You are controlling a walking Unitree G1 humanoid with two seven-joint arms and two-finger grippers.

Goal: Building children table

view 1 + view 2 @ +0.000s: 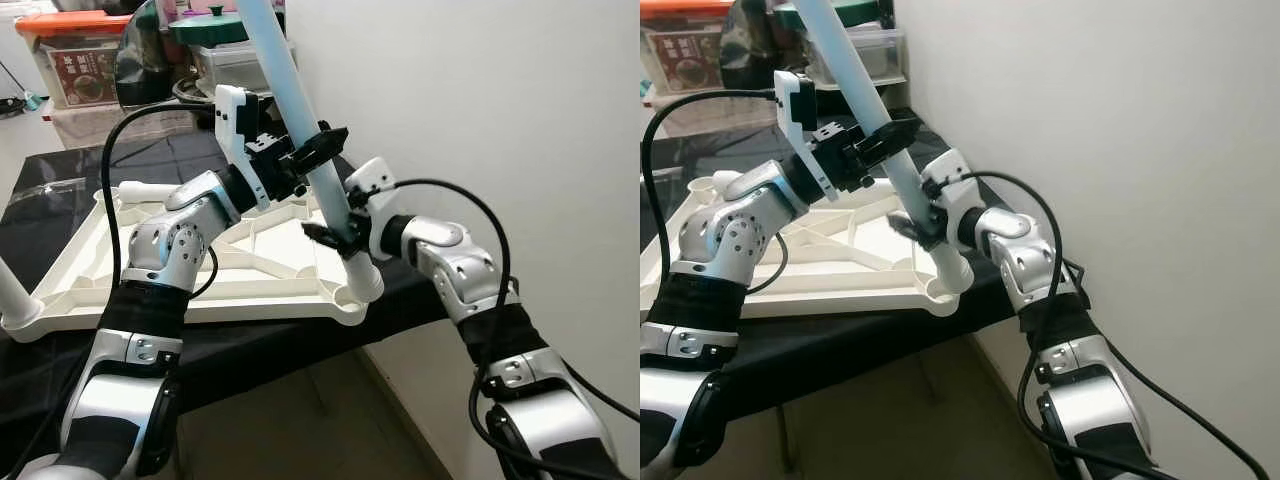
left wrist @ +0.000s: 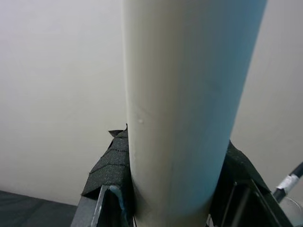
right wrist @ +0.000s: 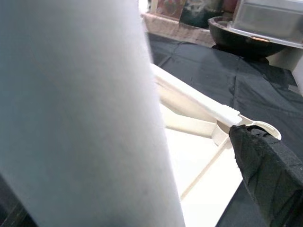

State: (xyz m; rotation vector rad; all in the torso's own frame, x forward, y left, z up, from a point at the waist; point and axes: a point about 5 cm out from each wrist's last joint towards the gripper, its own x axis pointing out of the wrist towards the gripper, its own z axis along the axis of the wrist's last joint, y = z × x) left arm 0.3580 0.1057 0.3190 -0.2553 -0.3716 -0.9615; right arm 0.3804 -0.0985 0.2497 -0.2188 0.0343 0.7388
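Both jaws surround one pale table leg (image 1: 300, 110): I read my left gripper (image 1: 318, 150) pinching it higher up and my right gripper (image 1: 335, 238) open around it nearer the foot. That leg is held tilted, foot not yet seated in the corner socket of the upturned white tabletop (image 1: 150, 285) nearest the wall (image 1: 480, 100). Tabletop lies ribbed side up on a black cloth (image 1: 300, 350), storage boxes (image 1: 85, 60) beyond it.

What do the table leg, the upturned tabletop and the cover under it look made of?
Table leg: apparently moulded plastic, pale, smooth, faint sheen.
Tabletop: likely the same cream plastic, going by its moulded underside ribs.
Cover: thin black sheet, wrinkled and glossy; plastic film or coated cloth, unclear.
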